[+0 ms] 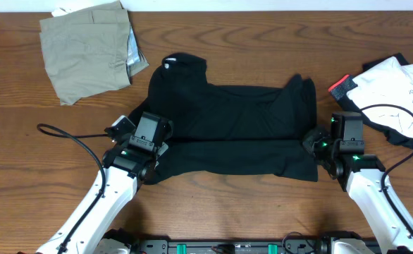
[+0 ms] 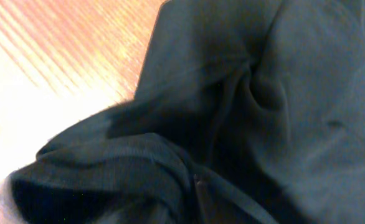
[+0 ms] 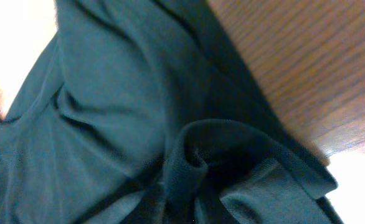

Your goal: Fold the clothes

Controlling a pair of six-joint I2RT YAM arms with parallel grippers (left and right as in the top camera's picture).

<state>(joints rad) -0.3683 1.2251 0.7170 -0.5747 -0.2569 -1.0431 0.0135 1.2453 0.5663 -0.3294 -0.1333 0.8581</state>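
Observation:
A black garment (image 1: 235, 127) lies spread across the middle of the wooden table, partly folded along its length. My left gripper (image 1: 157, 147) is at its left edge and my right gripper (image 1: 315, 143) is at its right edge. In the left wrist view the black fabric (image 2: 282, 93) fills most of the frame and bunches into the jaws (image 2: 195, 199). In the right wrist view the fabric (image 3: 108, 93) likewise gathers into a pinched fold at the jaws (image 3: 195, 193). Both grippers are slightly open on the cloth, with the fingers mostly hidden by it.
Folded khaki trousers (image 1: 87, 49) lie at the back left. A pile of white and black clothes (image 1: 397, 92) with a red patch (image 1: 340, 86) sits at the right edge. Bare wooden table (image 1: 220, 204) shows in front of the garment.

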